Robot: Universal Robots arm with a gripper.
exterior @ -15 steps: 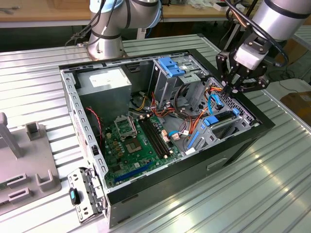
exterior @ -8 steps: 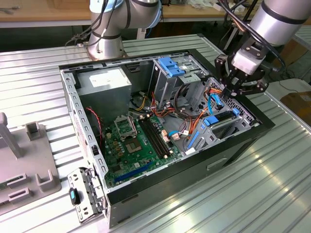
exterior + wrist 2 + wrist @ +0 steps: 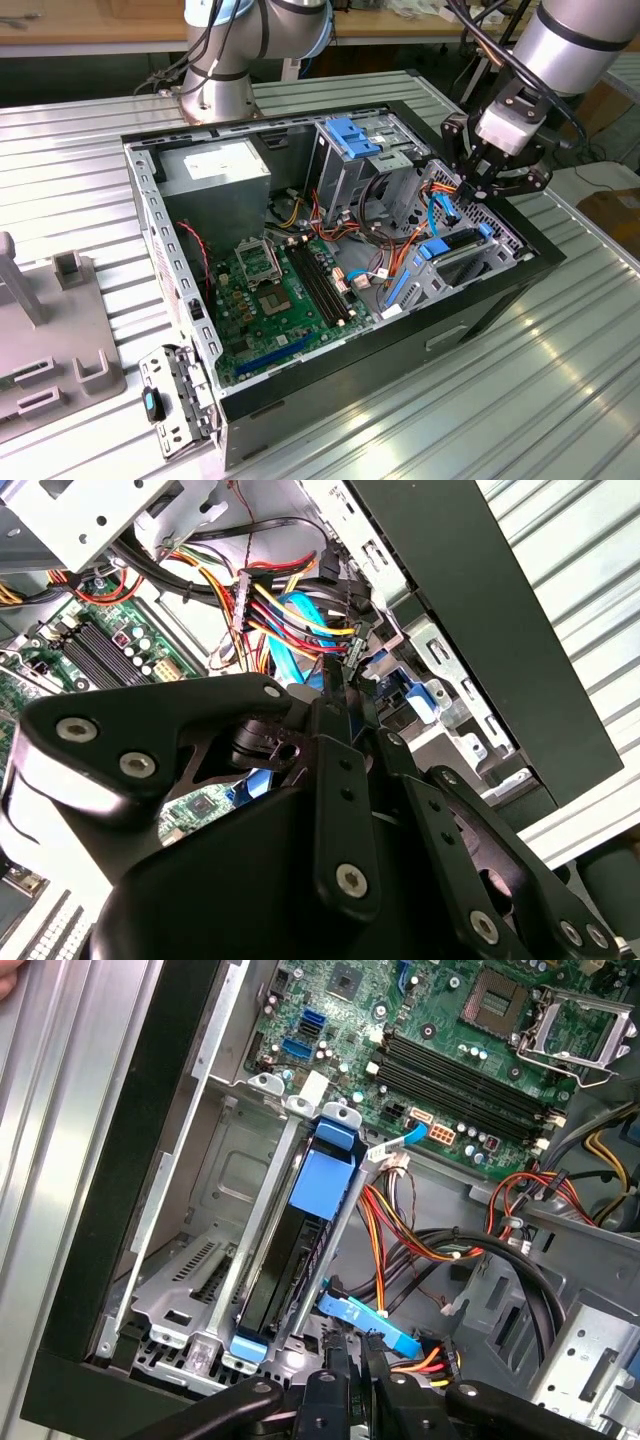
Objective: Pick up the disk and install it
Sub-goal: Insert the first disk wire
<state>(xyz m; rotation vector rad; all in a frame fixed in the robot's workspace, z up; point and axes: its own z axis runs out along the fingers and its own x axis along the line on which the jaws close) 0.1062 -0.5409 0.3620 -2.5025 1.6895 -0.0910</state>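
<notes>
The disk (image 3: pixel 285 1260) is a black drive with bright blue rails (image 3: pixel 325 1175). It stands on edge in a slot of the metal drive bay (image 3: pixel 190 1290) in the open computer case. The exterior view shows the disk (image 3: pixel 458 243) by the case's wall on that view's right. My gripper (image 3: pixel 482 186) hangs just above the disk's end toward the cable bundle. In both wrist views its black fingers (image 3: pixel 338 1365) (image 3: pixel 335 695) are closed on a black power connector, close to a blue flat cable (image 3: pixel 365 1318).
The tall metal cage with a light-blue latch plate (image 3: pixel 350 135) rises mid-case. Coloured power cables (image 3: pixel 285 605) crowd beside the bay. The motherboard (image 3: pixel 275 290) lies on the case floor. The black case wall (image 3: pixel 500 290) runs along the bay. Grey fixtures (image 3: pixel 60 340) sit on the exterior view's left.
</notes>
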